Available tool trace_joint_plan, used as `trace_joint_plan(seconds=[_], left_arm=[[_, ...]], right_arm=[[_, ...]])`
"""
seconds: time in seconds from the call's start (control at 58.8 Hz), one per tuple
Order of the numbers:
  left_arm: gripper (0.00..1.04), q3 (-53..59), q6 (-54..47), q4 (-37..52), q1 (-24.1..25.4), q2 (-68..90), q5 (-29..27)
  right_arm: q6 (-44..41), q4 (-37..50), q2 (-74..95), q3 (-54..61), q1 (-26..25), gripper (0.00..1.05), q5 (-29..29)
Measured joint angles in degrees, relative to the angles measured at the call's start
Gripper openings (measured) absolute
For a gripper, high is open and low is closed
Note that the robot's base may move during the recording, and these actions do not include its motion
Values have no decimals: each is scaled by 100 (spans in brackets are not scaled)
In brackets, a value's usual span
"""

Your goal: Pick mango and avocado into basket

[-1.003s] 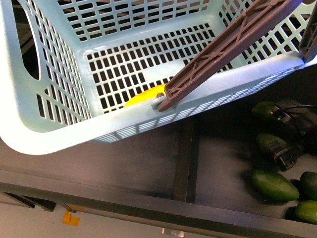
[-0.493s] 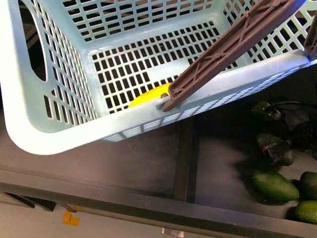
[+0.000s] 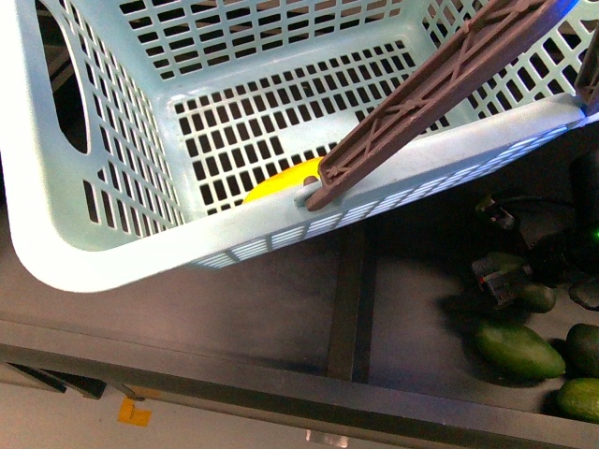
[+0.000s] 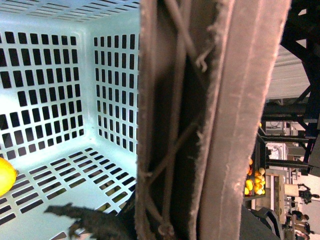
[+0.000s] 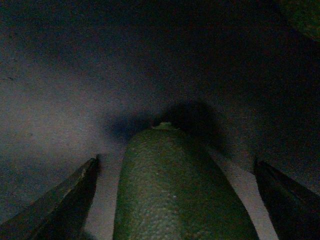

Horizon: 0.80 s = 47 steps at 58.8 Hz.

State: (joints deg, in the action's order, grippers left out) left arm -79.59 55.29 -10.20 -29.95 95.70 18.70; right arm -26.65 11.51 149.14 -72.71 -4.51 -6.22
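Our right claw (image 5: 176,161) stands wide astride the avocado (image 5: 175,200) on the bench (image 5: 75,75), not touching it. The mango (image 3: 281,178) lies against the basket's (image 3: 112,253) near wall. We cannot tell the left claw's state.

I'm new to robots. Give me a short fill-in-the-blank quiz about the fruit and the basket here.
1. The yellow mango lies ____ the teal basket.
2. The basket's handle is ____ in colour.
3. In the right wrist view, the avocado sits ____ the two fingers of the right gripper.
4. Gaps show on both sides of the fruit, so that gripper is ____.

Missing words: inside; brown; between; open.
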Motion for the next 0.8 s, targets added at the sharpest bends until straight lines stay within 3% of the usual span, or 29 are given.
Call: trace_joint_plan(seconds=[0.204,0.306,0.799], left_arm=[[15,0,-2,0,0,0,-7],[15,0,0,0,0,0,-4],[15,0,-2,0,0,0,-7]], right_arm=[[52,9,9,-31,-2,61,7],[61,13,9,-31,-2,52,0],[264,247,-111,184,-138,51,-142]])
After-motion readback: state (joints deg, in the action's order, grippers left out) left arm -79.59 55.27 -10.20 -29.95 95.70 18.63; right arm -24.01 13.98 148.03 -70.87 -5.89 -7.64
